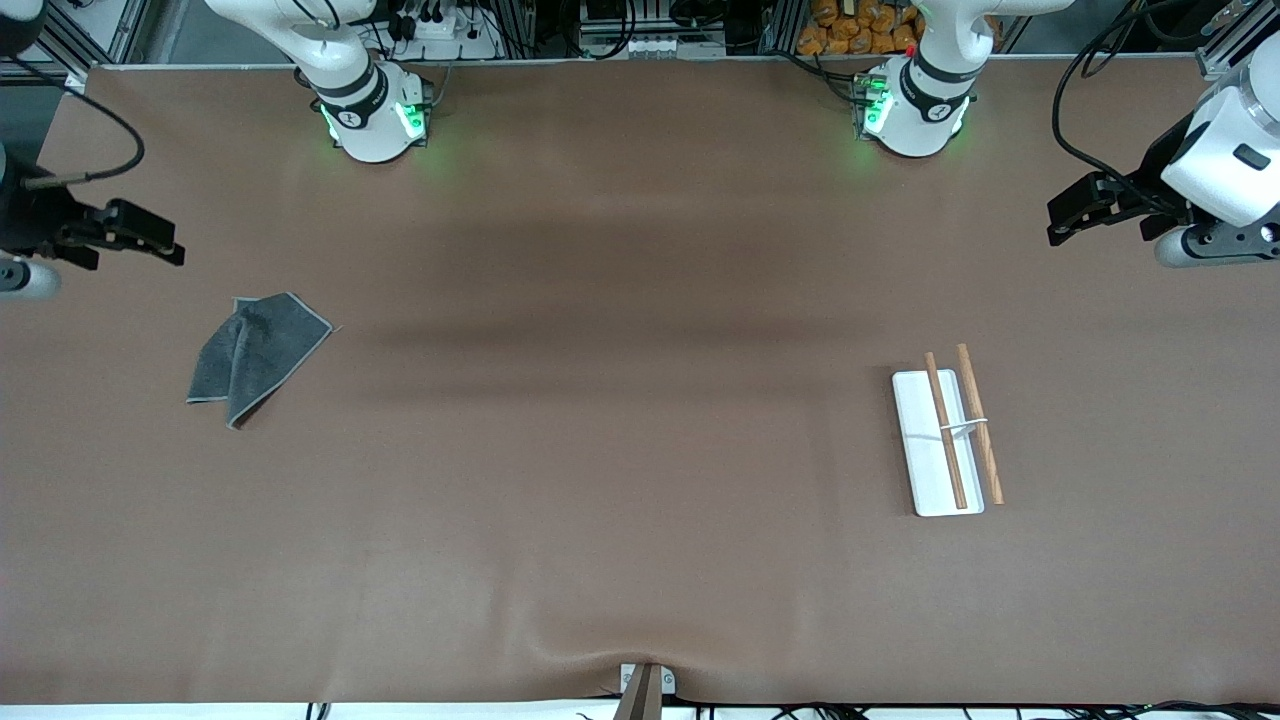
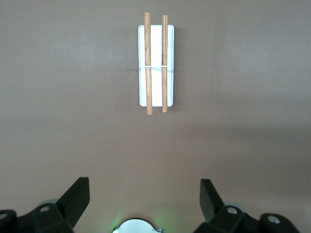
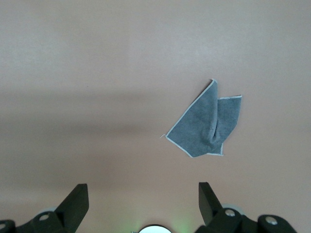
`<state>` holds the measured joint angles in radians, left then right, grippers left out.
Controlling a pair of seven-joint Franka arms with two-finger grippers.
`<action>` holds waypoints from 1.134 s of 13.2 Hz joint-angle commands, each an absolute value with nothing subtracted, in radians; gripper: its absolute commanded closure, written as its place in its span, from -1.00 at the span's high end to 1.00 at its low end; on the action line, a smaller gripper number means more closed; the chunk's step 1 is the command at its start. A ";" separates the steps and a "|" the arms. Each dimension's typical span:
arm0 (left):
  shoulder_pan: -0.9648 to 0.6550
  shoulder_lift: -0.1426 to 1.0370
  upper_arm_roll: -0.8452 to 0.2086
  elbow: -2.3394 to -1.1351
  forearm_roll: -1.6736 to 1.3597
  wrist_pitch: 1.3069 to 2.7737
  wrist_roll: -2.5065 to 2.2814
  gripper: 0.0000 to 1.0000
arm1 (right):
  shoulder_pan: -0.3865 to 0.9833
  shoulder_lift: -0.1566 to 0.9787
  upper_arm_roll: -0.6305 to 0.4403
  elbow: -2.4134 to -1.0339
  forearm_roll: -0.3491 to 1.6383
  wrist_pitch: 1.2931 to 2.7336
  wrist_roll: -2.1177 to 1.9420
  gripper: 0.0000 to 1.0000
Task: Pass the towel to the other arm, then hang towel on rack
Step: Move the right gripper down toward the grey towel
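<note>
Broadly, a smooth matte brown table (image 1: 640, 480) covering fills the scene, with a soft wrinkle at the edge nearest the front camera, where a small metal clamp (image 1: 645, 683) pins it.

Next in size are the two white, glossy, rounded arms. The left gripper (image 1: 1062, 222) hangs in the air over the table edge at the left arm's end, its black angular fingers (image 2: 75, 199) spread wide with nothing between them. The right gripper (image 1: 172, 250) hangs over the right arm's end, its black fingers (image 3: 75, 201) likewise wide apart and empty.

The rack (image 1: 938, 442) lies toward the left arm's end of the table: a flat white rectangular base with rounded corners, two slim, round, light-brown wooden rods running parallel along its length, and a thin white crosspiece joining them at mid-length. Both rods sit over the base, side by side.

The towel (image 1: 256, 357) lies flat on the table toward the right arm's end, well apart from the rack. It is a soft, nubby dark grey cloth with pale stitched edges, loosely folded into two overlapping angular flaps.
</note>
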<state>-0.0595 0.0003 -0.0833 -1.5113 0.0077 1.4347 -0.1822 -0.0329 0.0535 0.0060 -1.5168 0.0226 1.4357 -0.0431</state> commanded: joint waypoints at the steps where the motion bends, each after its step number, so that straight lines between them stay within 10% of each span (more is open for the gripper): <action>1: -0.058 0.000 -0.083 -1.502 -0.005 1.419 -0.169 1.00 | -0.081 0.083 0.018 -1.531 0.000 1.430 -0.052 1.00; 15: -0.067 0.008 -0.084 -1.502 -0.009 1.422 -0.167 1.00 | -0.219 0.175 0.018 -1.874 -0.069 1.800 -0.241 1.00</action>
